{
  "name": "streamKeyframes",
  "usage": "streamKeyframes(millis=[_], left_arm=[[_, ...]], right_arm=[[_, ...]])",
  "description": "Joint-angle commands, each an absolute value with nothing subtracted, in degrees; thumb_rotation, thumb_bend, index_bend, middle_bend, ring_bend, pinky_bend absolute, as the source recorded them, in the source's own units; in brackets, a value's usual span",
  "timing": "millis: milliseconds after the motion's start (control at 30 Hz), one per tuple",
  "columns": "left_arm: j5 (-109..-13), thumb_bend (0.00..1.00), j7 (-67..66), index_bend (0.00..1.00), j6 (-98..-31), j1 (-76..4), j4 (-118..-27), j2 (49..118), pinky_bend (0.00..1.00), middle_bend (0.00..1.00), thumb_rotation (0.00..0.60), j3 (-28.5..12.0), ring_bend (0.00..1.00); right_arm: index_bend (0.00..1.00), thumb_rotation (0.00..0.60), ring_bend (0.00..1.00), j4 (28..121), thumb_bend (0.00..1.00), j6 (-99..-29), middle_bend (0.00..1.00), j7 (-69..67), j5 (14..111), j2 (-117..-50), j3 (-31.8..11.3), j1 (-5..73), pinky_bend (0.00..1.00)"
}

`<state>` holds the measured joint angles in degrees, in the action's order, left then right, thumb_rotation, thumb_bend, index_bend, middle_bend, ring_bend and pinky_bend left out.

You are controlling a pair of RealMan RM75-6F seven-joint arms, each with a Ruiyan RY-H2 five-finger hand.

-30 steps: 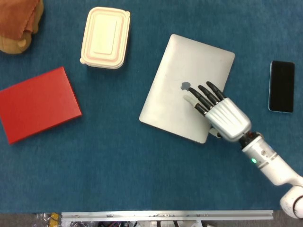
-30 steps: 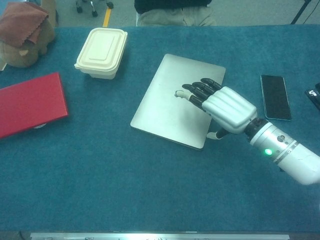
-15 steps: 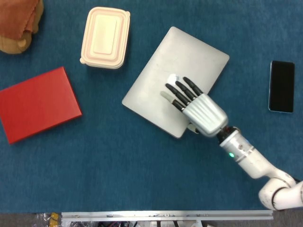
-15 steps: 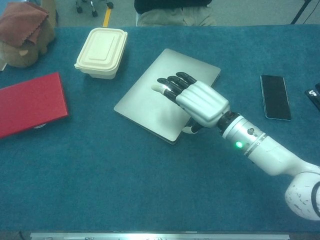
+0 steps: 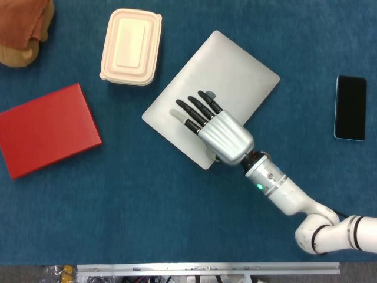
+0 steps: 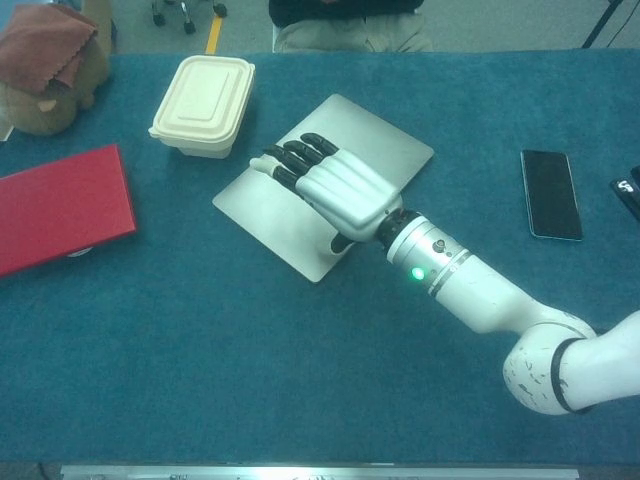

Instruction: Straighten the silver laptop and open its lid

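The silver laptop (image 5: 232, 71) (image 6: 370, 140) lies closed on the blue table, skewed, one corner pointing toward the table's front edge. My right hand (image 5: 213, 127) (image 6: 330, 183) rests flat on its lid with its fingers stretched out toward the left. The thumb sits at the laptop's near edge. Nothing is held in that hand. My left hand appears in neither view.
A cream lunch box (image 5: 131, 47) (image 6: 203, 105) stands just left of the laptop. A red book (image 5: 47, 130) (image 6: 60, 207) lies at the left. A black phone (image 5: 350, 107) (image 6: 551, 194) lies at the right. A brown plush with a cloth (image 5: 23, 29) (image 6: 48, 65) fills the far left corner.
With my right hand pressing on the lid, the laptop has turned clockwise in the head view and slid left. My forearm has reached further in over the table.
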<state>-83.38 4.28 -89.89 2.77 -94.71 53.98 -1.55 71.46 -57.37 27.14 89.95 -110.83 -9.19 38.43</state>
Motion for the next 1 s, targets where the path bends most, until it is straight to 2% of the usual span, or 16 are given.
streamKeyframes(millis=[33,167,233,333,500,600,767,833,1000], left_arm=[[-83.76,0.14,4.06,0.01,-90.00,2.67,-94.96,53.67,0.00,0.00,0.600,-1.57,0.00],[-84.73,0.14,3.59,0.01,-89.93,2.20,-95.71,53.07,0.00,0.00,0.600,-1.62,0.00],[-85.29,0.14,3.34,0.01,-89.93,1.96,-96.04,52.92,0.00,0.00,0.600,-1.62,0.00],[-86.10,0.14,2.90,0.01,-89.86,1.68,-96.72,52.68,0.00,0.00,0.600,-1.48,0.00],[-86.28,0.14,2.19,0.01,-89.81,1.67,-97.44,52.65,0.00,0.00,0.600,-1.29,0.00],[-86.05,0.14,2.20,0.01,-90.08,1.86,-97.58,52.55,0.00,0.00,0.600,-1.31,0.00],[-85.41,0.14,2.87,0.01,-90.35,2.22,-97.55,52.24,0.00,0.00,0.600,-1.37,0.00],[-85.11,0.14,3.16,0.01,-90.36,2.38,-97.47,52.13,0.00,0.00,0.600,-1.36,0.00],[-84.42,0.14,4.07,0.01,-90.75,2.87,-97.23,51.91,0.00,0.00,0.600,-1.43,0.00]], right_arm=[[0.00,0.600,0.00,76.57,0.09,-55.79,0.00,26.91,86.37,-108.24,-10.15,38.23,0.02],[0.00,0.600,0.00,82.16,0.10,-53.80,0.01,26.70,82.05,-103.98,-12.06,38.32,0.02],[0.00,0.600,0.00,84.75,0.14,-52.56,0.03,25.79,79.59,-101.83,-13.25,38.51,0.02],[0.00,0.600,0.00,87.09,0.33,-51.32,0.09,25.06,76.71,-98.86,-15.21,39.30,0.02],[0.00,0.600,0.00,87.66,0.62,-48.27,0.10,24.59,73.17,-95.97,-17.40,42.13,0.03],[0.00,0.600,0.00,86.45,0.77,-46.15,0.13,25.17,70.69,-95.57,-18.22,44.39,0.03],[0.00,0.600,0.01,82.83,0.95,-43.01,0.17,25.68,66.19,-96.66,-19.46,48.58,0.03],[0.00,0.600,0.01,81.07,0.99,-42.32,0.18,26.16,65.01,-97.37,-19.73,50.16,0.04],[0.00,0.600,0.01,76.29,1.00,-41.14,0.21,28.25,61.70,-99.64,-19.82,54.22,0.04]])
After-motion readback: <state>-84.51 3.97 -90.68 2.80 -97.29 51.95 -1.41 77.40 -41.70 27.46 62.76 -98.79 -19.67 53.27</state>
